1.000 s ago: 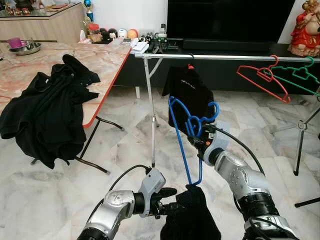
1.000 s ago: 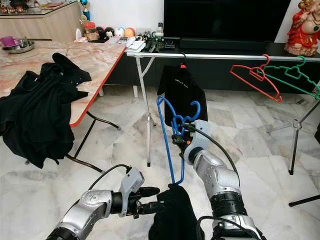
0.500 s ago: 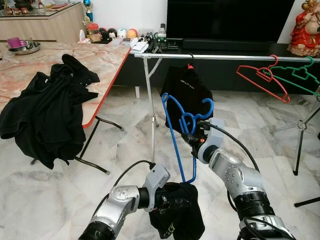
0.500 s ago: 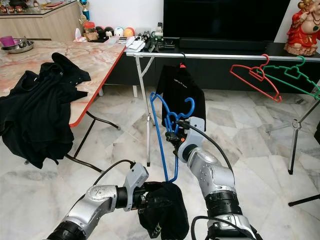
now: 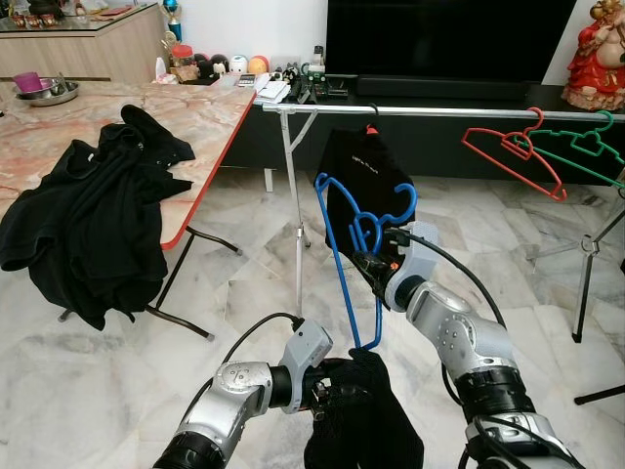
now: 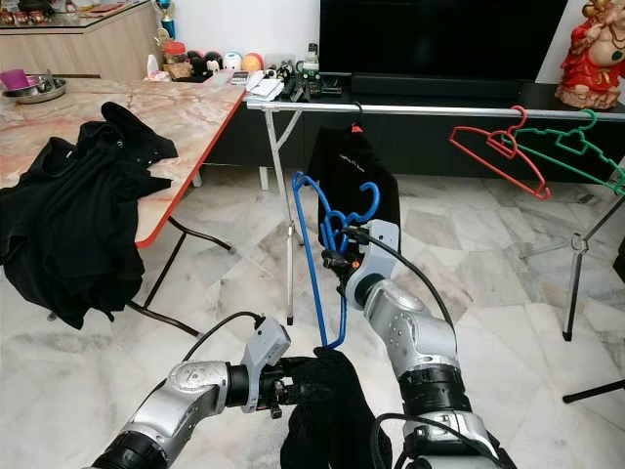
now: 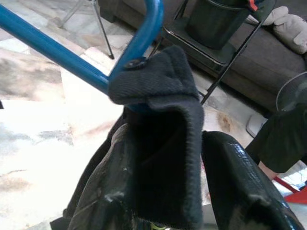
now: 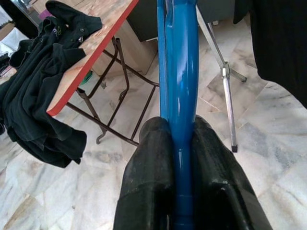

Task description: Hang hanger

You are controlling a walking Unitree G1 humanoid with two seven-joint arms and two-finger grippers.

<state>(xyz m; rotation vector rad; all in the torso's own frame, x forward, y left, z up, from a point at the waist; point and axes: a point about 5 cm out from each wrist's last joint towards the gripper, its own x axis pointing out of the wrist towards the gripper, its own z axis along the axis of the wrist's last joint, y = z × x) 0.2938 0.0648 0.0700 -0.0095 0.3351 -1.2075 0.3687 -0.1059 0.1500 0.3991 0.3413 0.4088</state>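
The right gripper (image 5: 369, 262) is clamped on the blue hanger (image 5: 342, 264), its two black fingers (image 8: 148, 182) pressed against either side of the blue plastic. It holds the hanger up near the middle of the scene, in front of the metal rail (image 5: 439, 113) that runs across at about 12 o'clock. The hanger's lower corner reaches down toward 6 o'clock, where a black garment (image 5: 366, 420) hangs from it.

The left gripper (image 5: 327, 393) sits at about 7 o'clock and is open around that garment; the wrist view shows a strip of black fabric (image 7: 165, 143) between the open fingers, looped over the blue bar (a small button or snap sits on the fold).

A black shirt (image 5: 366, 181) already hangs on the rail. A red hanger (image 5: 513, 151) and a green hanger (image 5: 586, 151) hang at 2 o'clock. At 9 o'clock, dark clothes (image 5: 93, 220) are heaped on the marble-topped table (image 5: 210, 117).
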